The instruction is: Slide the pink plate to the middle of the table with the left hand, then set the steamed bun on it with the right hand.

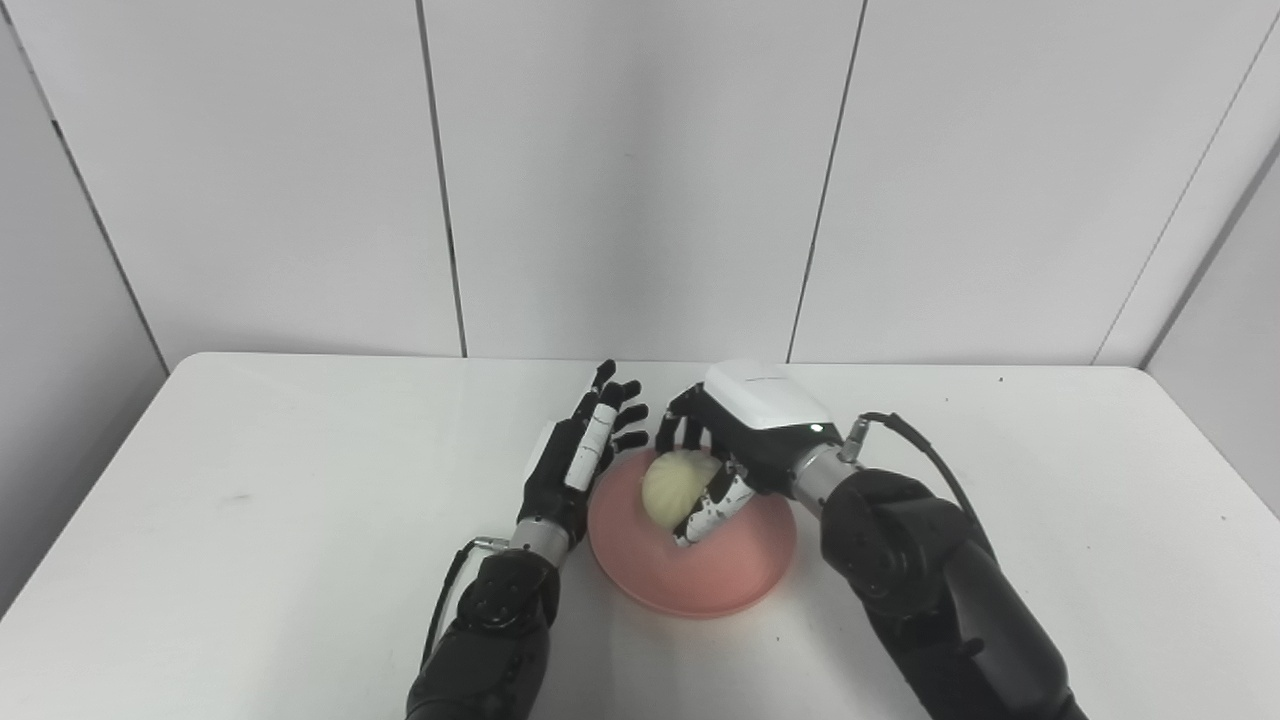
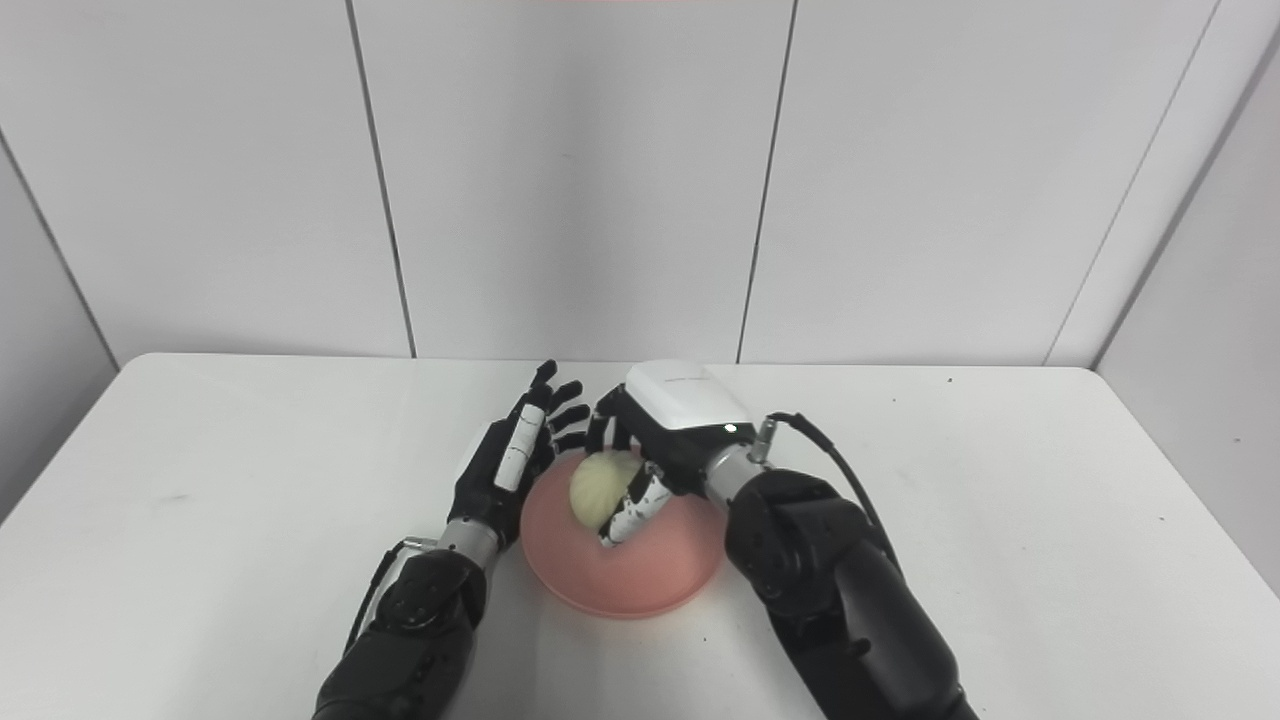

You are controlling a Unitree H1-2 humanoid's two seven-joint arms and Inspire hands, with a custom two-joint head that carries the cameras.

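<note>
The pink plate (image 1: 700, 570) now sits near the middle of the white bench (image 1: 250, 480), so the sliding part looks done, and the left hand (image 1: 580, 455) rests just beside the plate's left rim with its fingers spread and nothing in it. The right hand (image 1: 735, 450) is over the plate with its fingers wrapped around the steamed bun (image 1: 672, 485). I cannot tell if the bun is touching the plate yet, so what is left is to set it down and let go.

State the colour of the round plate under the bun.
Salmon pink, plain with no pattern; the round plate shows best in the left eye view.
</note>
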